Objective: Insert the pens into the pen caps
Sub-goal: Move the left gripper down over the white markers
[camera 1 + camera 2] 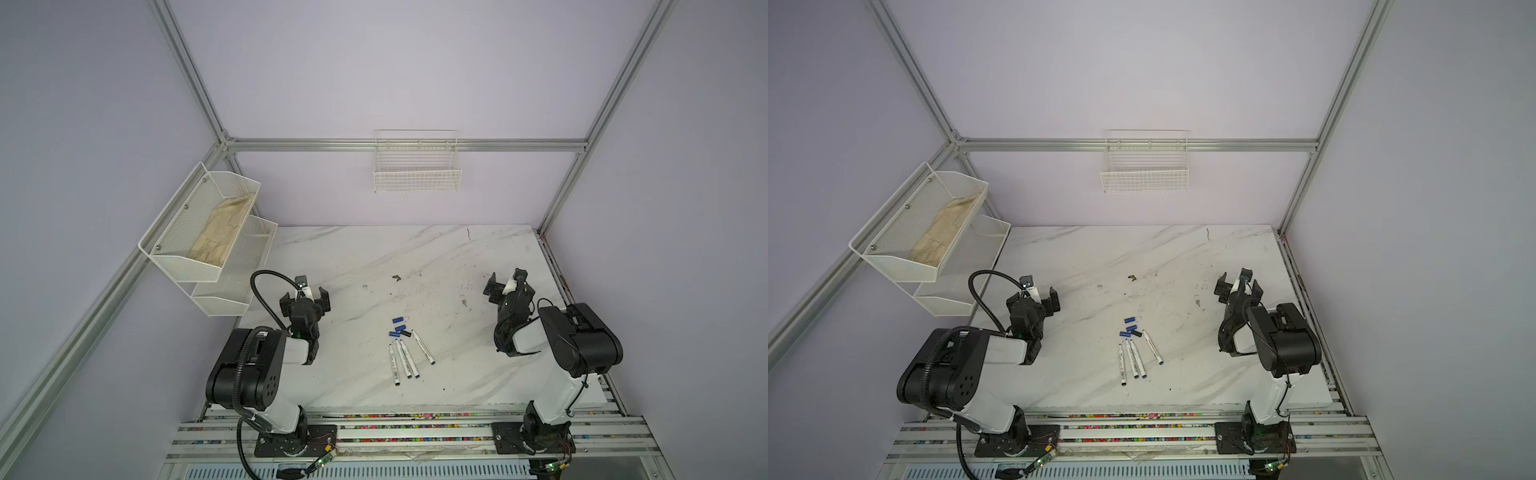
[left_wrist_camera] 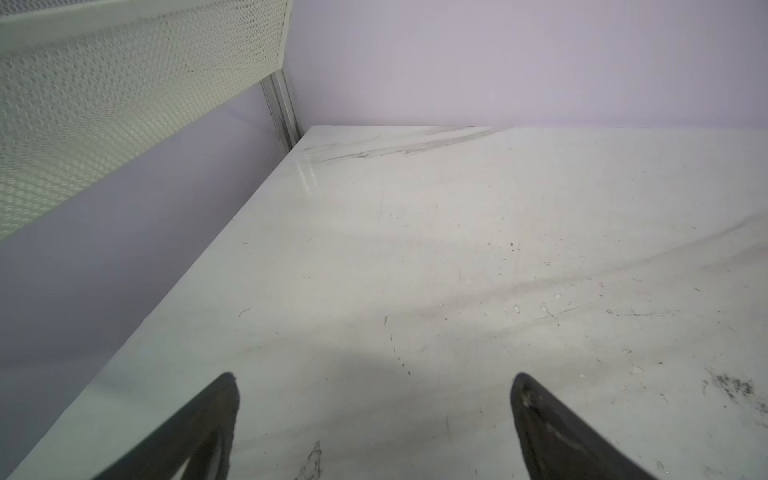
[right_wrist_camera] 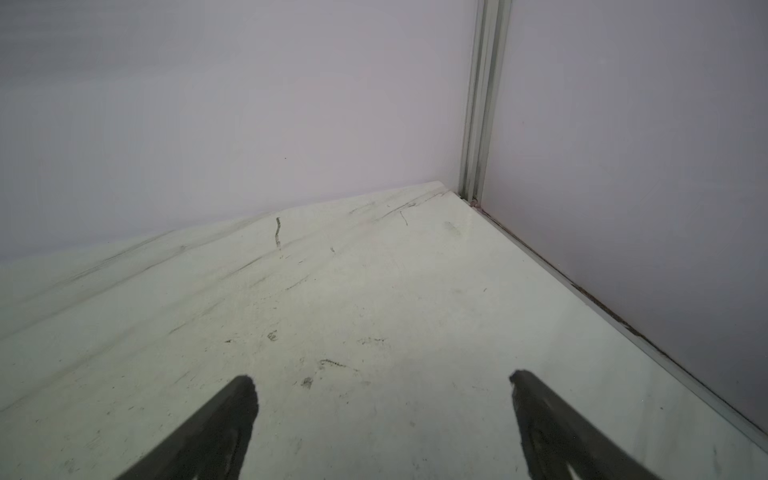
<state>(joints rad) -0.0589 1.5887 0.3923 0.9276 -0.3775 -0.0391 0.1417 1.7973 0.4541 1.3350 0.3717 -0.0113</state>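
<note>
Several white-barrelled pens [image 1: 402, 358] [image 1: 1132, 359] lie side by side near the middle front of the marble table [image 1: 457, 257], uncapped. Just behind their tips lie the pen caps: three blue ones [image 1: 398, 320] [image 1: 1129, 320] and a black one [image 1: 405, 333] [image 1: 1136, 333]. My left gripper [image 1: 304, 293] [image 1: 1034, 296] [image 2: 374, 378] hovers open over bare table, well left of the pens. My right gripper [image 1: 508, 282] [image 1: 1239, 284] [image 3: 381, 376] hovers open far to their right. Neither wrist view shows pens or caps.
A white mesh shelf [image 1: 208, 232] [image 2: 104, 104] holding a beige cloth hangs on the left wall close to my left arm. A wire basket [image 1: 417, 166] hangs on the back wall. A small dark scrap [image 1: 397, 277] lies behind the caps.
</note>
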